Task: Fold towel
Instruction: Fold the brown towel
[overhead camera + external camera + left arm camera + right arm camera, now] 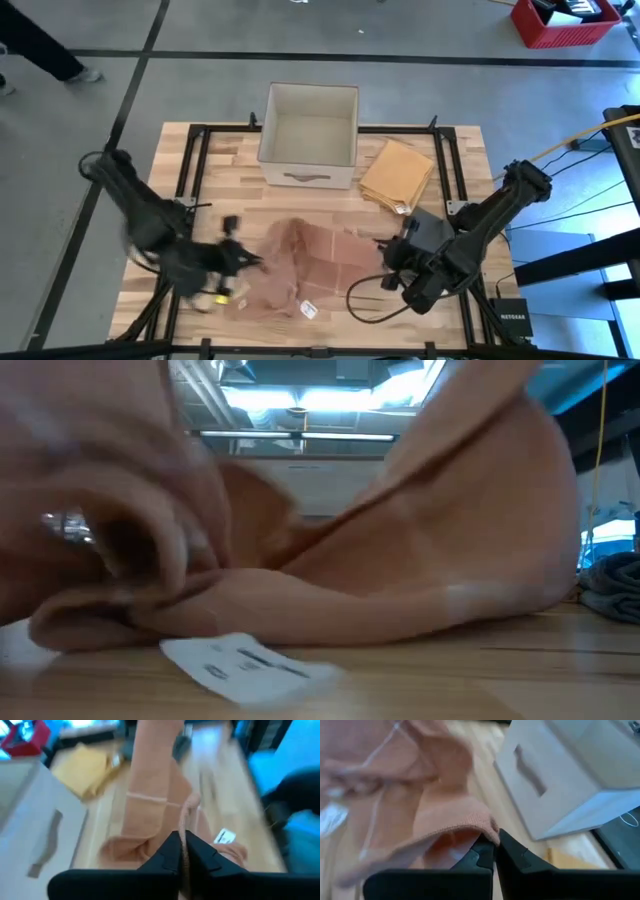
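A salmon-pink towel (310, 265) lies bunched on the near middle of the wooden table, its white label (308, 310) toward the near edge. In the low view the towel (420, 560) fills the picture, rising at both sides, its lower folds and label (250, 660) resting on the table. My left gripper (250, 262) is shut at the towel's left side. My right gripper (385, 255) is shut at its right side. My left gripper (182, 852) pinches a thin edge of the towel (186, 827) between its two fingers, coming from the table's left. The cloth runs away from the fingers toward the other arm; its middle lies on the table. My right gripper (495, 850) pinches the towel's hemmed edge (482, 827) between its fingers, coming from the table's right. The edge is raised at the fingers, and the cloth falls away from it in slack folds.
A white open box (310, 125) stands at the far middle of the table. A folded yellow cloth (397, 172) lies to its right, just beyond my right gripper. A cable (365, 300) loops near the right arm. Bare wood shows at the table's far left.
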Tool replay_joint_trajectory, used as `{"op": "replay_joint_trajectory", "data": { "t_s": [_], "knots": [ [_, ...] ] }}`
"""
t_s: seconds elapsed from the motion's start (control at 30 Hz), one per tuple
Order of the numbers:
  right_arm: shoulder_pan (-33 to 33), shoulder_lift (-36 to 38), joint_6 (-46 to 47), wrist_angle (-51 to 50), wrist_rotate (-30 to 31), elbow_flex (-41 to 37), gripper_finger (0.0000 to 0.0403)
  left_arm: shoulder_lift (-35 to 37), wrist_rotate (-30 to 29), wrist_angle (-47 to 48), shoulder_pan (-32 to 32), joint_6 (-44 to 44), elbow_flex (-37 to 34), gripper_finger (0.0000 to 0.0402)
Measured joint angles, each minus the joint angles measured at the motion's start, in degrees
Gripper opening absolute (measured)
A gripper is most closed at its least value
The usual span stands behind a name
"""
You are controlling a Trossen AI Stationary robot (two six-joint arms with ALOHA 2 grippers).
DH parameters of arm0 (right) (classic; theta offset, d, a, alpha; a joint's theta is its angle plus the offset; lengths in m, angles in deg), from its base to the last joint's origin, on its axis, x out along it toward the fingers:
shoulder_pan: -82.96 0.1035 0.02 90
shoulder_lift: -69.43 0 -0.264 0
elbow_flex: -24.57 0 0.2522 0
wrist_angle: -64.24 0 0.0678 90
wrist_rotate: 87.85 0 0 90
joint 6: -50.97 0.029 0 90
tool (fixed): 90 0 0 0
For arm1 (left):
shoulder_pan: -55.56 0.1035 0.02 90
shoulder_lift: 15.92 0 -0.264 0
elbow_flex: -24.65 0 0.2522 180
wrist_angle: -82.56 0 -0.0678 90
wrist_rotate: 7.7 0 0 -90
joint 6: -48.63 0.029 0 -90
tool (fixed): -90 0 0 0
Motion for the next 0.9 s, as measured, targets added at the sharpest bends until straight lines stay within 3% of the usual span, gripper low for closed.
{"op": "replay_joint_trajectory", "data": {
  "t_s": [0.2,0.33,0.53,0.77,0.83,0.9],
  "knots": [
    [-0.1,3.3,-0.3,-8.8,4.7,9.6,0.0009,11.3,-12.8,4.2,-9.2,-8.7,0.6,0.0005],
    [-0.1,3.8,-0.3,-13.0,9.0,13.6,0.0009,15.2,-16.0,8.5,-11.4,-13.8,0.6,0.0002],
    [-1.2,3.7,1.9,-12.5,8.0,12.1,0.0009,16.0,-19.0,13.2,-10.8,-19.2,0.5,0.0003],
    [-6.0,3.5,10.2,-13.1,-8.2,4.4,0.0032,11.4,-19.2,12.3,-8.2,-18.5,0.4,0.0003],
    [-7.2,3.5,10.1,-13.7,-16.4,3.6,0.0058,9.6,-19.2,12.0,-7.3,-18.2,0.4,0.0002],
    [-8.6,3.5,8.9,-15.5,-28.3,4.6,0.0086,7.8,-19.2,10.5,-5.9,-16.8,0.4,0.0003]
  ]
}}
